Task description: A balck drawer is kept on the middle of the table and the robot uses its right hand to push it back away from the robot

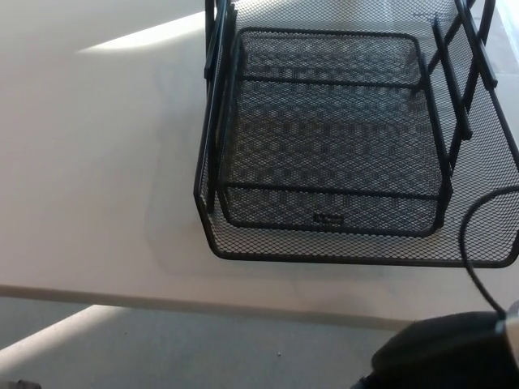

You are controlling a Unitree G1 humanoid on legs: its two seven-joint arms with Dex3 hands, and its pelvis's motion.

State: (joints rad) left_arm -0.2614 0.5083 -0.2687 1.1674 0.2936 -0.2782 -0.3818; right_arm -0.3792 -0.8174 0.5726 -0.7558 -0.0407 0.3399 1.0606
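Black wire-mesh drawer [332, 154]: set inside a larger black mesh tray frame [495, 211] on a white table [97, 162]. Located right of centre, toward the near edge of the tabletop. Front lip of the drawer, bearing a small label plate [328, 218], faces the near side; back wall faces far. Long axis runs near to far, square with the table edge, sides not skewed. Drawer front sits just behind the rounded front rim of the frame, close but apart.

Upright black bars [215, 49] stand along the left side of the frame; slanted bars [458, 73] along the right. Frame cut off by the picture's top and right borders.

Open room: broad bare tabletop to the left of the frame, crossed by a pale streak of light [146, 36] at far left. Narrow bare strip of table between frame rim and near table edge [203, 301]. Grey floor [162, 348] below that edge.

Right hand [442, 356]: dark rounded mass at lower right corner, below the near table edge, apart from the drawer and frame. Fingers not distinguishable; cannot tell whether released or clenched. Thin black cable [469, 243] loops up from it over the frame's near right corner.

Left hand: out of sight.
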